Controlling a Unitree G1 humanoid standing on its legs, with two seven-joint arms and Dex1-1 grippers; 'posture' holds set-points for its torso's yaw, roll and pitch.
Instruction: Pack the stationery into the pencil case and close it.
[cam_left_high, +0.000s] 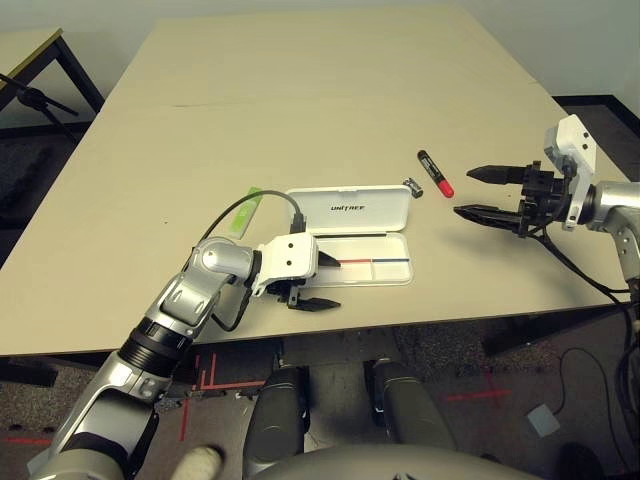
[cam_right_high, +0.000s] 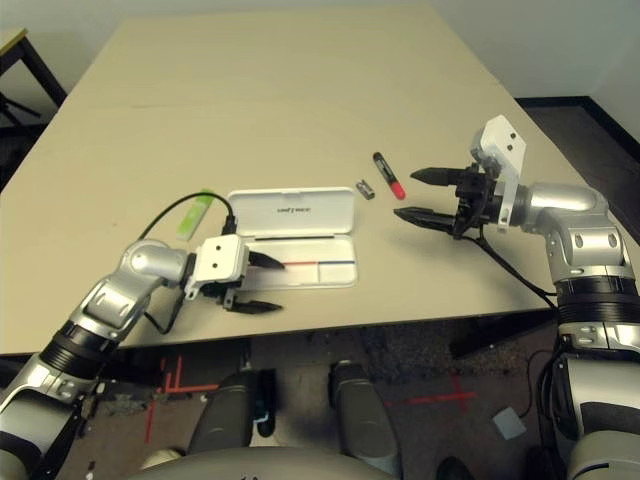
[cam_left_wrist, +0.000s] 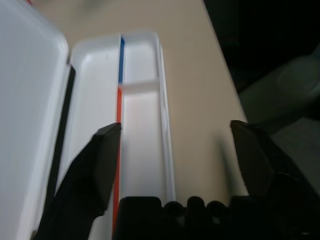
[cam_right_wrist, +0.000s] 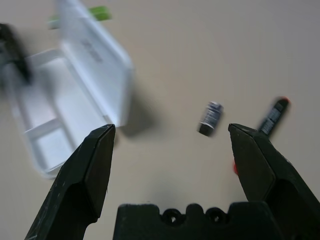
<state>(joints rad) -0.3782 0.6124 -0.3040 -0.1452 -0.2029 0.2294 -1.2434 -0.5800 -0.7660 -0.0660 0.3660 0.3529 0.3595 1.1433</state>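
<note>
Open box on the desk, both end effectors empty.

The flat white plastic pencil case (cam_left_high: 360, 235) lies open near the front edge of the pale wooden desk (cam_left_high: 300, 90) — lid back, red and blue stripes showing inside. The left end effector (cam_left_high: 318, 283) sits at the case's left end, fingers wide apart, holding nothing. The right end effector (cam_left_high: 482, 192) hovers to the right, fingers apart too. Between it and the case lie the black marker with a red cap (cam_left_high: 435, 173) and the tiny dark metal piece (cam_left_high: 412, 187). The flat light-green stick (cam_left_high: 246, 212) lies left of the lid.
</note>
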